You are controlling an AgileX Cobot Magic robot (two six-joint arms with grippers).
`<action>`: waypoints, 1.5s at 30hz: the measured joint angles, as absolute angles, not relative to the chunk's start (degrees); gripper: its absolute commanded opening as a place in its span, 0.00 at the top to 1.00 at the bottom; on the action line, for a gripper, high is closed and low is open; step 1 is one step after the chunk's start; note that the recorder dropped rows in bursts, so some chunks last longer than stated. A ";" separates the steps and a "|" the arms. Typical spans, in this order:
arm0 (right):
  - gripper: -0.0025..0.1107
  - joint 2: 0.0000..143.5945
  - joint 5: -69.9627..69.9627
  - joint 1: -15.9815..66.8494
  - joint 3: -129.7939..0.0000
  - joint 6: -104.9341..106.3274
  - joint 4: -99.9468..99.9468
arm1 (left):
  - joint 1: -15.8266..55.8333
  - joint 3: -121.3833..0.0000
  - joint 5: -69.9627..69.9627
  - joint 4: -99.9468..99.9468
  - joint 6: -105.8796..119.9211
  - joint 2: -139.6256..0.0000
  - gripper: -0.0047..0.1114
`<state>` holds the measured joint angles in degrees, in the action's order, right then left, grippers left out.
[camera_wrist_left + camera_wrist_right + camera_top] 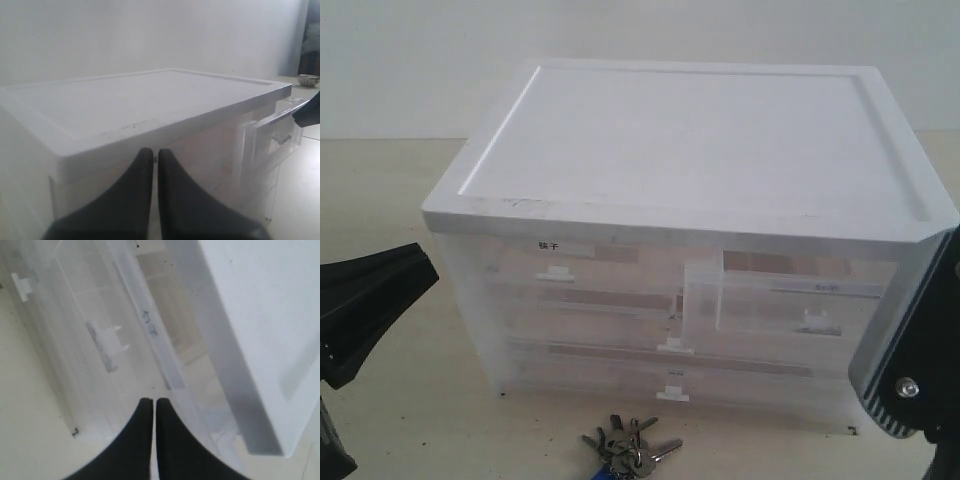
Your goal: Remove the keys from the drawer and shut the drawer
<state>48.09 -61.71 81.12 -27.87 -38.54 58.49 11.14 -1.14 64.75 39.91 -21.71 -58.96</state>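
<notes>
- Keys [628, 448] lie on the table [380, 210] before the cabinet [690, 130], outside the pulled-out drawer [775, 300].
- Right gripper [153, 401]: fingers closed together, empty, at the front of that drawer.
- Left gripper [155, 152]: fingers together, empty, near the cabinet top.

Support surface: pale beige matte tabletop [420, 430], bearing a translucent plastic drawer cabinet with a white lid [690, 140] standing upright, and a bunch of silver metal keys with a blue fob [628, 447] lying flat just before the cabinet's base, not touching it.

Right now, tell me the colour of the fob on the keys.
Blue; the fob peeks out beneath the keys in the exterior view.
</notes>
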 measured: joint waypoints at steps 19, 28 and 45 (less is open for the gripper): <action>0.98 48.19 -56.21 81.12 -23.88 -37.50 61.57 | 11.14 -1.14 64.96 41.13 -22.76 -58.96 0.92; 0.98 48.30 -57.12 81.12 -21.03 -40.07 67.95 | 11.14 -1.14 64.86 41.21 -22.76 -58.96 0.92; 0.98 59.49 -61.01 81.12 -20.93 -50.24 79.43 | 11.14 -1.14 64.76 41.21 -22.76 -58.96 0.92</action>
